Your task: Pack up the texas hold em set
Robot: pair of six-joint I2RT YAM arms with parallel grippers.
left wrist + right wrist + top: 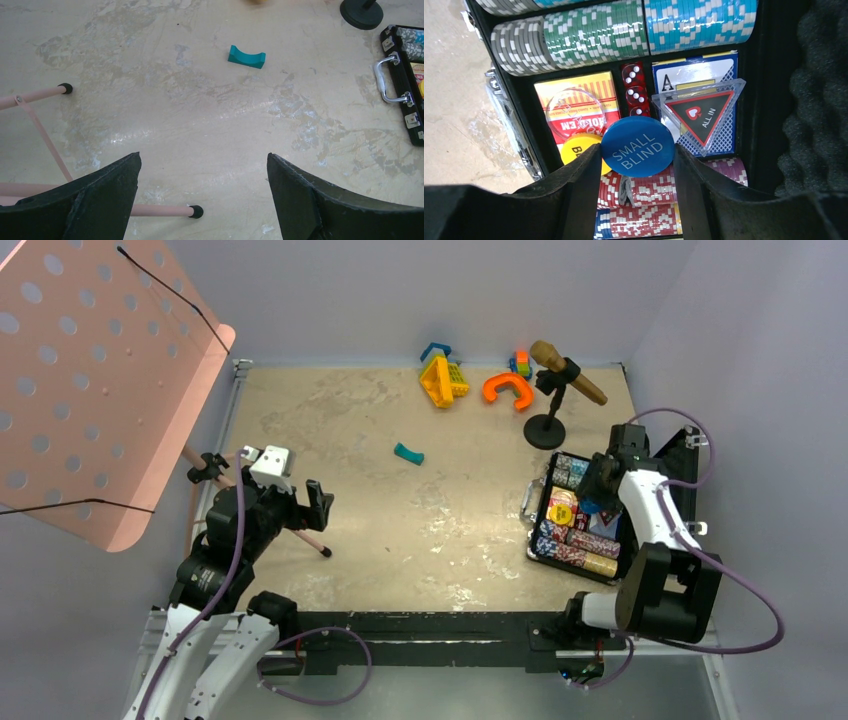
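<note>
From where I stand, the right gripper (636, 154) hangs low over the open case (538, 522) at the right side of the table (400, 540). Its jaws are closed on the rim of the blue token (637, 145) (the one lettered SMALL BLIND) and carry it flat above the middle compartments. I take the level hold to be so the disc can go down flat among the other loose pieces. Whether it already rests on anything beneath, I cannot make out from the wrist view. The tray around it is crowded. The yellow token (574, 152) lies partly under the blue one's left edge, and a clear round marker (574, 114) sits on the red card deck (596, 86). The red dice (634, 90) stand in a narrow slot between the two decks, and the triangular token (700, 114) lies across the blue-backed deck (694, 70). Chip rows (589, 42) fill the channels on both sides of the middle, so open room for setting anything down is scarce. The foam-lined lid (819, 100) stands open just to the right, and the arm would have to get clear of the tray before it could swing over. The left gripper (202, 159) hovers over the tabletop, jaws spread wide with nothing between them, well apart from the case. The teal curved piece (246, 56) lies ahead of it and the pink stand legs (45, 93) are to its left. The way to the case's silver handle (387, 80) looks unobstructed.
</note>
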